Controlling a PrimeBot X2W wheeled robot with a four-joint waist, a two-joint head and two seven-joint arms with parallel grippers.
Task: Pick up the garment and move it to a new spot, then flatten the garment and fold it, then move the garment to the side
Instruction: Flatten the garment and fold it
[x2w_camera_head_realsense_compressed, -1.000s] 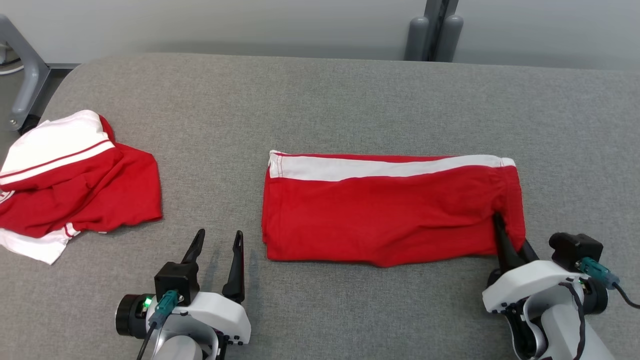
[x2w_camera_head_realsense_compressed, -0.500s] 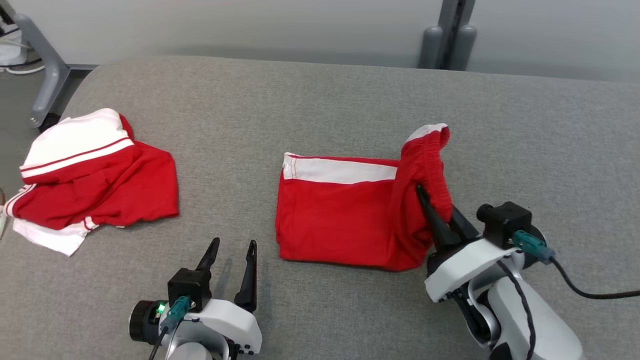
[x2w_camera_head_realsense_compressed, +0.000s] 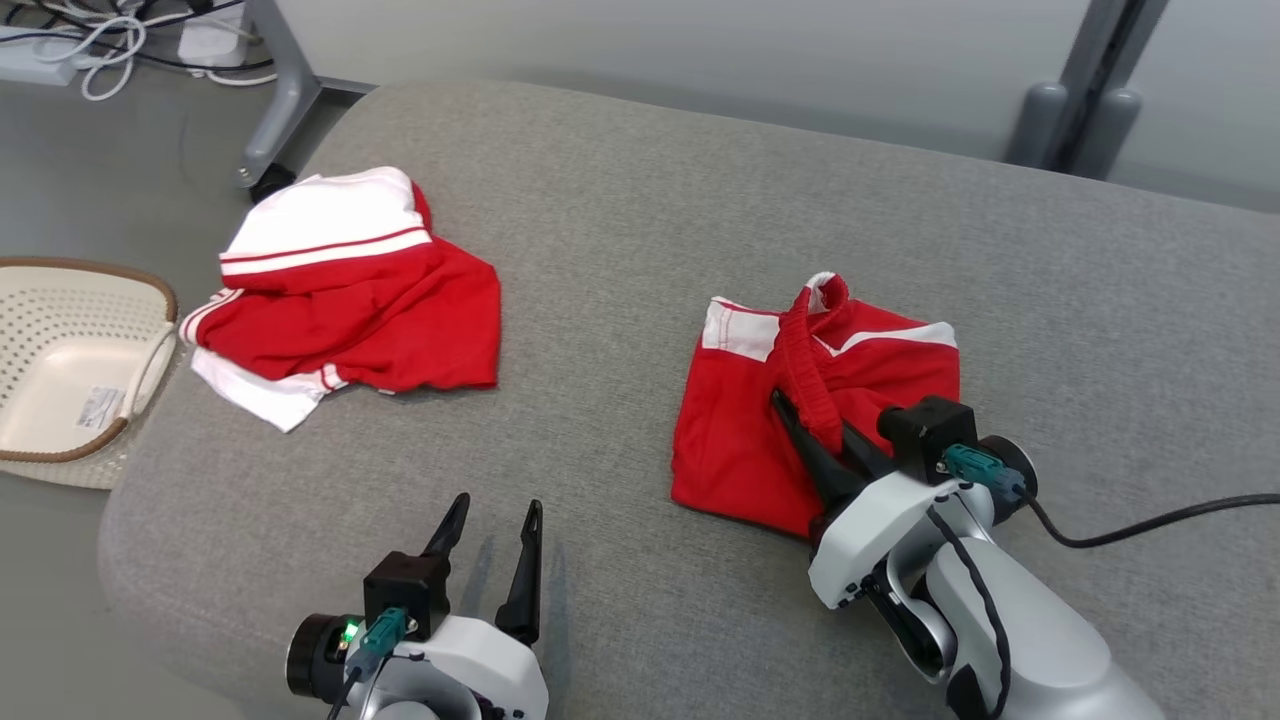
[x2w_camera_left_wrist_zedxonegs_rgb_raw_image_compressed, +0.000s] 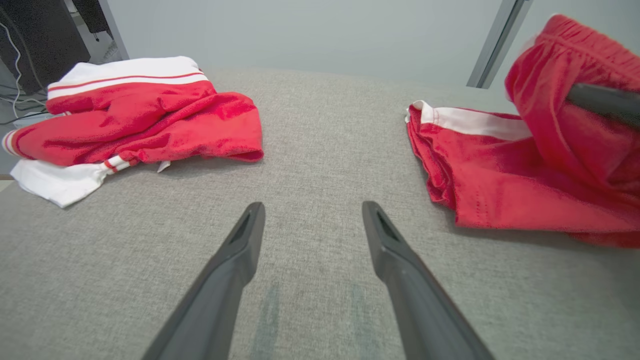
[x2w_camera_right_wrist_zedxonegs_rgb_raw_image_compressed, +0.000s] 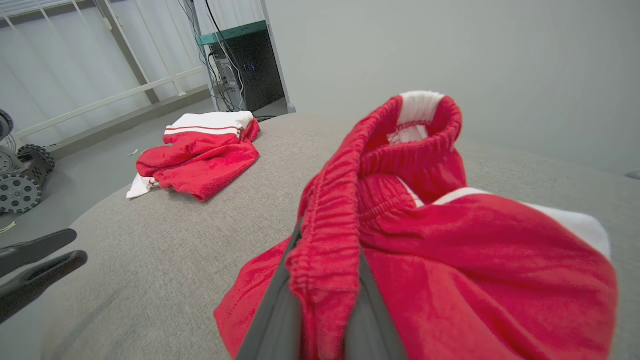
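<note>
In the head view the red shorts (x2w_camera_head_realsense_compressed: 740, 450) lie right of centre on the grey padded table (x2w_camera_head_realsense_compressed: 620, 250), partly doubled over. Their elastic waistband (x2w_camera_head_realsense_compressed: 805, 345) is raised in a ridge by the right gripper (x2w_camera_head_realsense_compressed: 808, 420), whose jaws are pinched on it; one finger is mostly buried under cloth. The left gripper (x2w_camera_head_realsense_compressed: 499, 502) sits at bottom centre-left with jaws parted and holding nothing, its body cut off by the lower edge. A crumpled red-and-white garment (x2w_camera_head_realsense_compressed: 380, 310) lies at upper left, and a perforated basket (x2w_camera_head_realsense_compressed: 60, 310) beside the table is cropped by the left edge. In the left wrist view the left gripper (x2w_camera_left_wrist_zedxonegs_rgb_raw_image_compressed: 312, 207) points over bare table; its tips do not touch the surface. The shorts (x2w_camera_left_wrist_zedxonegs_rgb_raw_image_compressed: 500, 185) run out of frame at right, where a blurred dark finger (x2w_camera_left_wrist_zedxonegs_rgb_raw_image_compressed: 600, 100) crosses the raised fold. In the right wrist view the waistband (x2w_camera_right_wrist_zedxonegs_rgb_raw_image_compressed: 330, 225) drapes over the fingers (x2w_camera_right_wrist_zedxonegs_rgb_raw_image_compressed: 270, 320), hiding their tips. The left gripper (x2w_camera_right_wrist_zedxonegs_rgb_raw_image_compressed: 80, 245) shows blurred at the left edge.
</note>
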